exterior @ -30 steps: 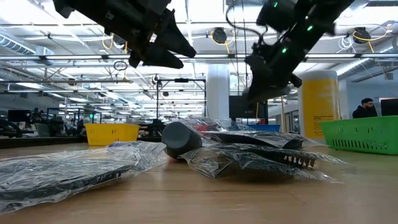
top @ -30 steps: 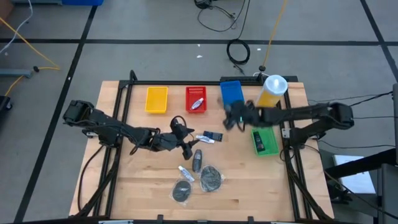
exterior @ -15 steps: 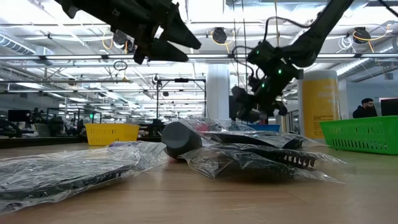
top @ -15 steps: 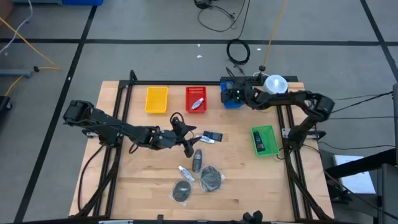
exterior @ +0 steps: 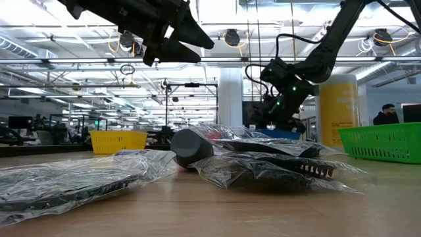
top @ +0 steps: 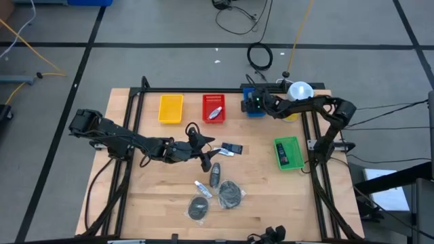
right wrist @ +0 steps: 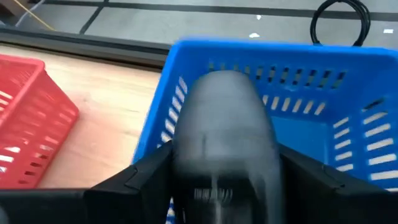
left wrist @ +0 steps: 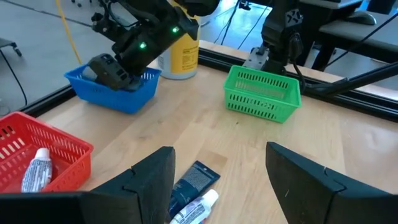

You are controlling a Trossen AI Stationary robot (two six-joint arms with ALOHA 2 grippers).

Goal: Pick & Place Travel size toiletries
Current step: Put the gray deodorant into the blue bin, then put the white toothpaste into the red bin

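Note:
My right gripper is opening around a dark-grey rounded toiletry at the blue basket on the far side of the table. My left gripper hovers open above mid-table. Below it, a dark flat packet and a white tube lie flat between its fingers. A dark bottle, another white tube and two bagged pucks lie on the near half. The red basket holds a white tube, and the green basket holds a dark item. My right gripper is releasing the dark-grey toiletry between its two fingers, one on each side of its body. The fingers slant down from the table's right. The toiletry sits within the blue basket's rim; whether it touches the basket floor I cannot tell.
A yellow basket stands left of the red one. A big yellow bottle with a white cap stands right of the blue basket, close to my right arm. Bare wood lies on the table's left and between the green basket and the mid-table items.
My right gripper, carrying the dark-grey toiletry, has travelled from mid-right of the table toward the far edge and down at the blue basket. My left gripper has stayed open above the packet and tube.

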